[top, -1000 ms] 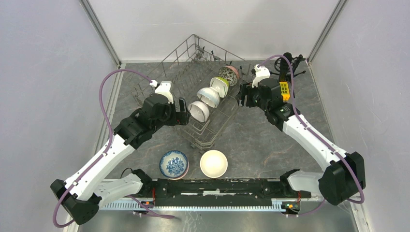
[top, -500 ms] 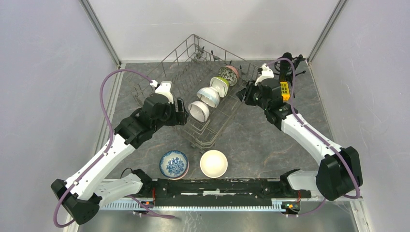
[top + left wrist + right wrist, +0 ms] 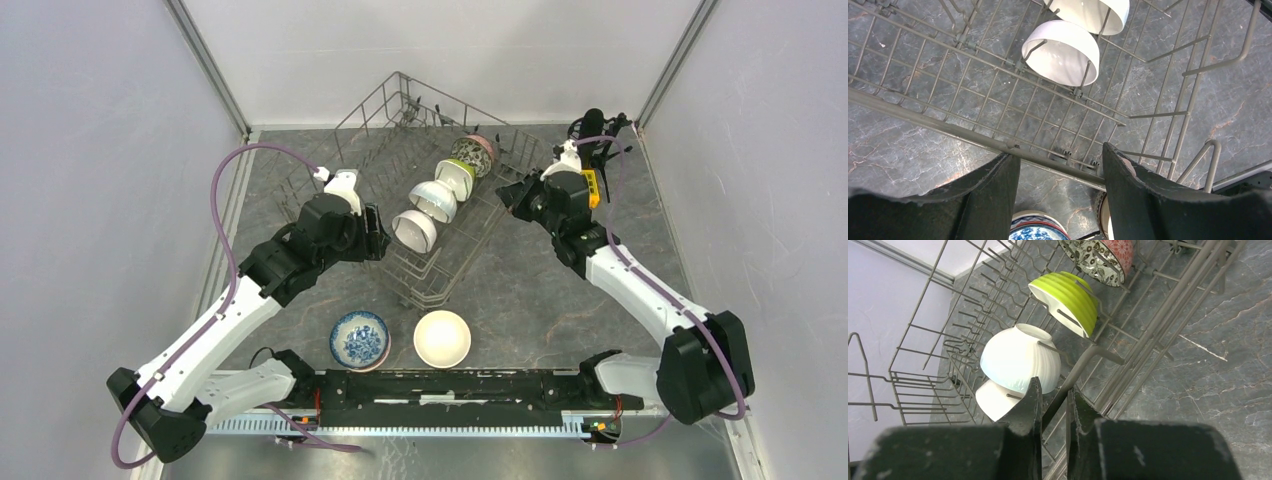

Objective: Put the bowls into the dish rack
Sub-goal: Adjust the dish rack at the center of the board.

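Observation:
The grey wire dish rack (image 3: pixel 400 120) stands mid-table with a row of bowls on its tines: two white ones (image 3: pixel 412 228) (image 3: pixel 433 198), a lime green one (image 3: pixel 455 177) and a patterned one (image 3: pixel 472 152). A blue-and-white bowl (image 3: pixel 360 339) and a cream bowl (image 3: pixel 442 337) sit on the table in front. My left gripper (image 3: pixel 1061 167) is open, held over the rack's left rim rail (image 3: pixel 948 129) without touching it. My right gripper (image 3: pixel 1054 400) has narrowed around a bar (image 3: pixel 1083 365) of the rack's right rim, next to a white bowl (image 3: pixel 1015 365).
A black stand with cables (image 3: pixel 595 130) sits at the back right corner. Grey walls and slanted frame posts (image 3: pixel 205 65) close in the marble tabletop. The arms' base rail (image 3: pixel 440 385) runs along the near edge, just in front of the two loose bowls.
The right wrist turned while its jaws closed down around the rack's rim bar. The left jaws narrowed somewhat; the left arm hardly moved.

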